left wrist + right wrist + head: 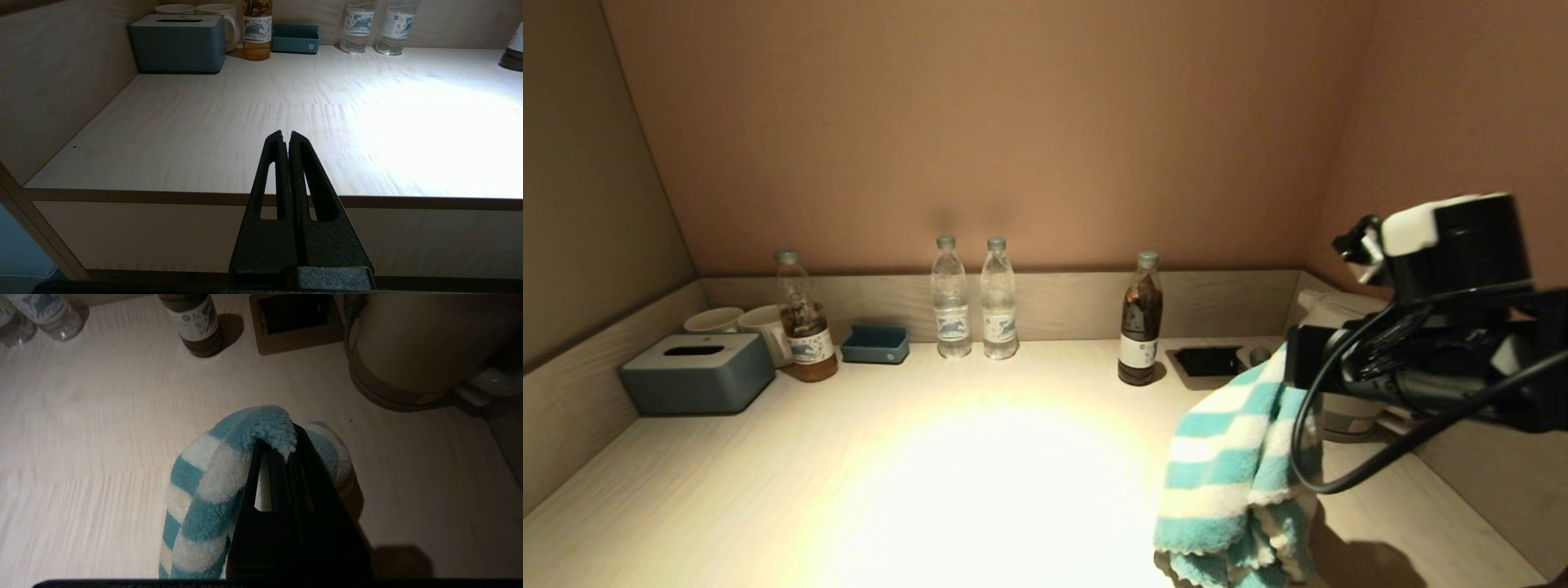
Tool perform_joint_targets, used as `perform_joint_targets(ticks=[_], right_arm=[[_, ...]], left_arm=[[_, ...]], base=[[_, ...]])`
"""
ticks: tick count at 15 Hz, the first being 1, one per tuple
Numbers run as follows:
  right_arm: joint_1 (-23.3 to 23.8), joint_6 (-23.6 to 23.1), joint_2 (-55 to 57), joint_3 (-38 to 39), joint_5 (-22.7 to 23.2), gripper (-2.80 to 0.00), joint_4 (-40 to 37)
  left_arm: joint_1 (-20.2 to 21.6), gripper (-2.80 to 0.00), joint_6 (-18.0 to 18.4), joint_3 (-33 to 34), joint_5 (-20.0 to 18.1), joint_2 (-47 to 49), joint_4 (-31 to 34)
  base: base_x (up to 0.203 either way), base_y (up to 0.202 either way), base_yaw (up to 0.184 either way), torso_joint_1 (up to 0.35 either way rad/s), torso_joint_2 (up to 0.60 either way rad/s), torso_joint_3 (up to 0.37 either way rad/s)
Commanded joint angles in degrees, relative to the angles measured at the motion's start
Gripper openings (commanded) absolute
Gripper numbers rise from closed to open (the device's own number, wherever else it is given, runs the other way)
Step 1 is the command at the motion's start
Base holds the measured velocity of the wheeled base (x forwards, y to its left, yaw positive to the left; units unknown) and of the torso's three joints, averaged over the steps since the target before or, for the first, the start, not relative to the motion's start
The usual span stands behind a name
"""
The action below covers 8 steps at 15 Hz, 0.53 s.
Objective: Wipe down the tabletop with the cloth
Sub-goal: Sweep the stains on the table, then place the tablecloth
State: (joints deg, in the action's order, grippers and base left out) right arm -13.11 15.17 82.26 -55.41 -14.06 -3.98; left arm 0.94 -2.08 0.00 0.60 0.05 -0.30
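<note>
A fluffy teal-and-white striped cloth (1229,474) hangs from my right gripper (286,435) over the right part of the pale wooden tabletop (980,482). The gripper is shut on the cloth's upper fold (229,457), and the rest drapes down both sides of the fingers. The cloth's lower end bunches close to the tabletop near the front edge; I cannot tell whether it touches. My left gripper (286,136) is shut and empty, held low in front of the tabletop's front edge, out of the head view.
Along the back wall stand a grey tissue box (697,373), two mugs (743,325), a tea bottle (805,322), a blue tray (876,344), two water bottles (974,298) and a dark bottle (1140,322). A socket recess (1209,360) and a kettle (416,347) are at the right.
</note>
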Motion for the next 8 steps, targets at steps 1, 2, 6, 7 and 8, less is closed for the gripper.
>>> perform_joint_targets(ticks=[1, 2, 6, 7, 8], right_arm=[[3.6, -9.1, -8.2, -0.4, 0.0, -2.8, 2.5], [3.6, -9.2, -8.3, -0.5, 0.0, -2.8, 2.6], [6.0, -15.9, -11.5, -5.4, -1.6, -2.8, 8.7], [7.5, -15.9, -11.1, -7.8, -1.6, -2.8, 8.7], [9.1, -15.9, -10.6, -10.9, -1.7, -2.8, 8.6]], left_arm=[[0.0, -2.8, 0.0, 0.0, 0.0, 0.0, 0.0], [0.0, -2.8, 0.0, 0.0, 0.0, 0.0, 0.0], [0.0, -2.8, 0.0, 0.0, 0.0, 0.0, 0.0], [0.0, -2.8, 0.0, 0.0, 0.0, 0.0, 0.0], [0.0, -2.8, 0.0, 0.0, 0.0, 0.0, 0.0]], base=[[0.0, 0.0, 0.0, 0.0, 0.0, 0.0], [0.0, 0.0, 0.0, 0.0, 0.0, 0.0], [0.0, 0.0, 0.0, 0.0, 0.0, 0.0], [0.0, 0.0, 0.0, 0.0, 0.0, 0.0], [0.0, 0.0, 0.0, 0.0, 0.0, 0.0]])
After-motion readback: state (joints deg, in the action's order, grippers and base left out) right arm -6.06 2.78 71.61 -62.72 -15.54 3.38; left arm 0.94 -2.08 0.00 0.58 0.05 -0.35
